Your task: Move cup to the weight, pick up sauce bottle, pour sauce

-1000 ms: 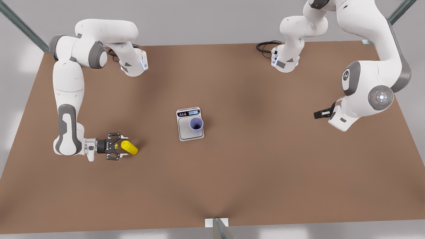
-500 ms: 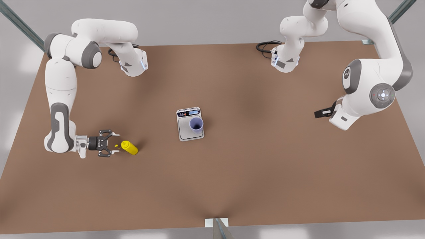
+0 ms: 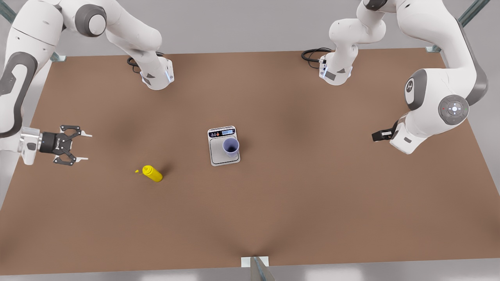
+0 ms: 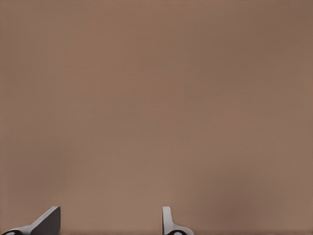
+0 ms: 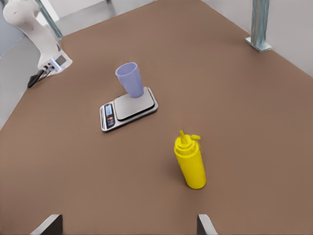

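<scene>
Right hand [image 3: 81, 147] retreated; sauce bottle [image 3: 152, 173] well apart.

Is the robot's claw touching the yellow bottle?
Apart. In the front view, bare table lies between the open right gripper and the sauce bottle, which stands alone.

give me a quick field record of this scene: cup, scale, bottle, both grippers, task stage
cup: upright on the weight's plate, toward its far corner
weight: mid table, display strip on the near side
sauce bottle: upright on the table, ungripped
right gripper: open, at the front view's left edge, apart from the bottle
left gripper: open over bare table, arm waiting
stage: cup placed; bottle set back down and released, pour done
</scene>
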Controlling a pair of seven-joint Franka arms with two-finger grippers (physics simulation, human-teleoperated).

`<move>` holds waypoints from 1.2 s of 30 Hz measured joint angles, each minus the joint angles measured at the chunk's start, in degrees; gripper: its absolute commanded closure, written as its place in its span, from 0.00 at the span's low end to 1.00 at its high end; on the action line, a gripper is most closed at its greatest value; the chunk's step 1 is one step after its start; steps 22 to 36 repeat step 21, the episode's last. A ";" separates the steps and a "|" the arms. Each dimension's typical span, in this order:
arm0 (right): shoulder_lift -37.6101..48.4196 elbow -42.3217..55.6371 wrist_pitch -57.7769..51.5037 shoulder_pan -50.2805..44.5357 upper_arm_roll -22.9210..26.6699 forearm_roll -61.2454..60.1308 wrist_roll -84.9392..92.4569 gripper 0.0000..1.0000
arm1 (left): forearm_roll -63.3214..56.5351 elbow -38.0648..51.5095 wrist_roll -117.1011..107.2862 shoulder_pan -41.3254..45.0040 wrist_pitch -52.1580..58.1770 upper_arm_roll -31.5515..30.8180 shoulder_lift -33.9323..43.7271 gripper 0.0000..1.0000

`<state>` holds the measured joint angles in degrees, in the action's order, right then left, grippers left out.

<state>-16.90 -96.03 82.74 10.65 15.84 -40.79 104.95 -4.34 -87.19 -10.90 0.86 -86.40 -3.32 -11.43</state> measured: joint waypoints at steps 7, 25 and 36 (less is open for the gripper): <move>6.15 3.16 16.97 -20.75 -0.01 30.65 -63.09 0.00 | -0.04 0.00 0.00 0.01 -0.68 -0.02 -0.09 0.00; 2.45 10.42 16.13 -12.49 -14.52 42.62 -101.87 0.00 | -0.05 0.00 0.00 0.12 -0.70 -0.02 -0.09 0.00; 2.45 10.42 16.13 -12.49 -14.52 42.62 -101.87 0.00 | -0.05 0.00 0.00 0.12 -0.70 -0.02 -0.09 0.00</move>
